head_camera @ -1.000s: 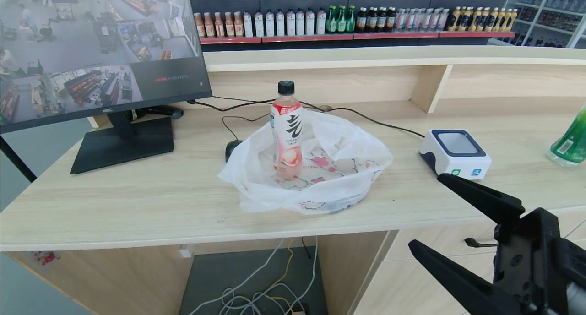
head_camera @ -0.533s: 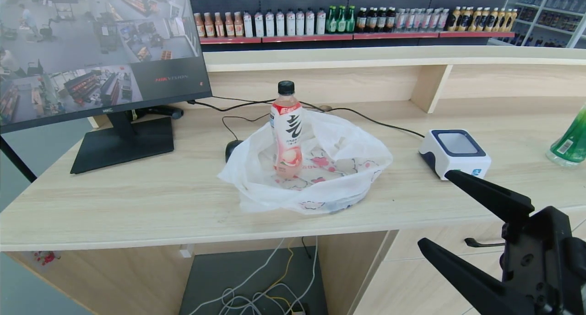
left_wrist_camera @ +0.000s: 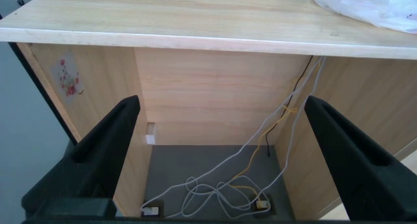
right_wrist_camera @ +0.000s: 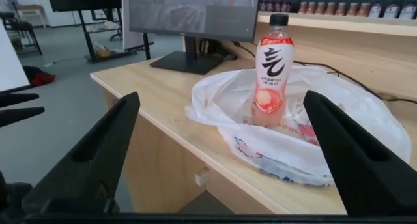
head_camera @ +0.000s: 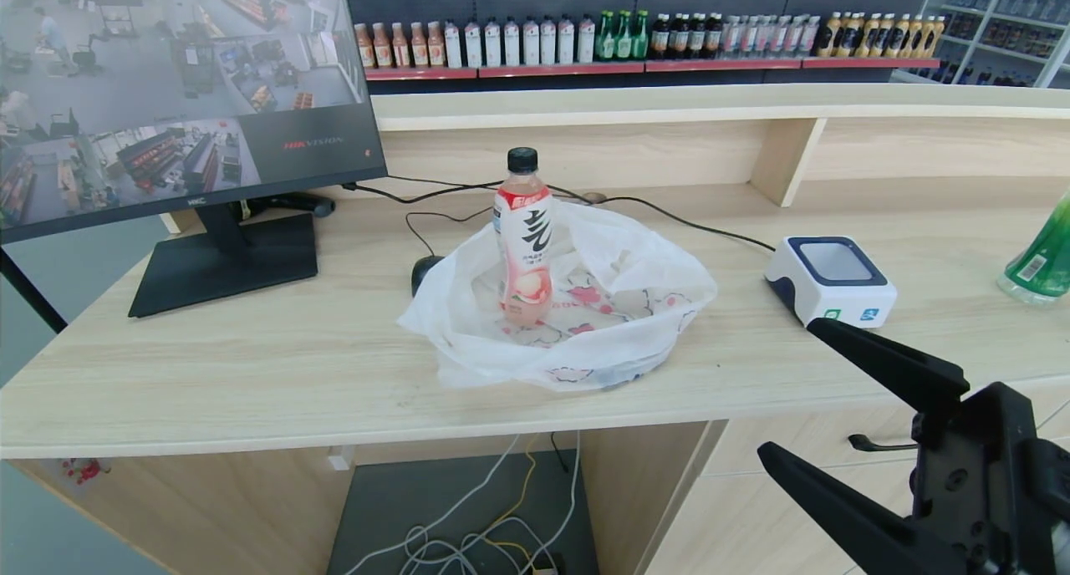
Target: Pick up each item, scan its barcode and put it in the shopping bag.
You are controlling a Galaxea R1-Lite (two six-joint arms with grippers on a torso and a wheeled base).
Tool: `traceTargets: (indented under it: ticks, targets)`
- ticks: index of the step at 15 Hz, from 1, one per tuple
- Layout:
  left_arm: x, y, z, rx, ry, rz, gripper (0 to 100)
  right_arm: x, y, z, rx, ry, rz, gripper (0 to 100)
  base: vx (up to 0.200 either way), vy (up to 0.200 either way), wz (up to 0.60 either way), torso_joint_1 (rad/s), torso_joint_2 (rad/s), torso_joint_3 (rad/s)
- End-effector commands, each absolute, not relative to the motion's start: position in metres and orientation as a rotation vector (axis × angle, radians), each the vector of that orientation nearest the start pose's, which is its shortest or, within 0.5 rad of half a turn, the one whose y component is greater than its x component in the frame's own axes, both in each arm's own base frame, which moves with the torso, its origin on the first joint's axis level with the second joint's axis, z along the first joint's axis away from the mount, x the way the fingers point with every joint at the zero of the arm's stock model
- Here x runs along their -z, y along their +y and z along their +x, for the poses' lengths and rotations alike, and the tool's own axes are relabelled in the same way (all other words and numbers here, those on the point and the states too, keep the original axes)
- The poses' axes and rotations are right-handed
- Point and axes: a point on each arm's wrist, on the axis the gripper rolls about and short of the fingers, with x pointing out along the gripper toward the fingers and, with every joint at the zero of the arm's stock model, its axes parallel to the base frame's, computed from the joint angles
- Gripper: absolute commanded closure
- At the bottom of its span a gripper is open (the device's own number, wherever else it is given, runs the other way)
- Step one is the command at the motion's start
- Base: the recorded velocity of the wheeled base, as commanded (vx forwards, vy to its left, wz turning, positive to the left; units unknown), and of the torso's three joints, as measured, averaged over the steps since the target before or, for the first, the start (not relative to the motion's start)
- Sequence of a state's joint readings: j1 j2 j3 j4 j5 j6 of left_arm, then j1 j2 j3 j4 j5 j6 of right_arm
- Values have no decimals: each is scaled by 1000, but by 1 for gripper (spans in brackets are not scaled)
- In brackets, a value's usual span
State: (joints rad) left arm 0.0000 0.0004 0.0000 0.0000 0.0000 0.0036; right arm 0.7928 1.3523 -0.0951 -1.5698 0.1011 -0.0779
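Note:
A pink peach-drink bottle (head_camera: 524, 241) with a black cap stands upright inside the open white shopping bag (head_camera: 635, 307) in the middle of the wooden counter (head_camera: 251, 366). A white barcode scanner (head_camera: 827, 278) sits to the bag's right, and a green bottle (head_camera: 1041, 262) stands at the far right edge. My right gripper (head_camera: 786, 387) hangs open and empty in front of the counter edge, below the scanner. Its wrist view faces the bottle (right_wrist_camera: 270, 74) and bag (right_wrist_camera: 365, 113) between the open gripper (right_wrist_camera: 221, 97). My left gripper (left_wrist_camera: 221, 100) is open and empty, low in front of the counter's underside.
A monitor (head_camera: 167, 90) on a black stand fills the counter's left back. A black mouse (head_camera: 425, 272) lies just left of the bag, with cables trailing behind it. Loose wires (head_camera: 485, 533) hang under the counter. A raised ledge runs along the back.
My right gripper has drifted slightly to the right and stays open. The bottle, bag and scanner have not moved.

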Motion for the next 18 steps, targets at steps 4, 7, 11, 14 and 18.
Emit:
traceTargets:
  ticks: [4, 7, 11, 14, 18]
  targets:
    - [-75, 0, -23, 0, 0, 5, 0, -176, 109, 104, -876, -319, 30, 0, 0, -200, 0, -4, -1, 4]
    - [-75, 0, -23, 0, 0, 5, 0, -176, 109, 104, -875, -321, 31, 0, 0, -200, 0, 11, 12, 4]
    - [-75, 0, -23, 0, 0, 5, 0, -176, 109, 105, -876, -316, 34, 0, 0, -200, 0, -1, 0, 2]
    - [-75, 0, -23, 2, 0, 5, 0, -175, 110, 105, -878, -307, 41, 0, 0, -200, 0, 4, 2, 4]
    - [-75, 0, -23, 2, 0, 5, 0, -175, 112, 107, -879, -300, 50, 0, 0, -200, 0, 4, 4, 4]
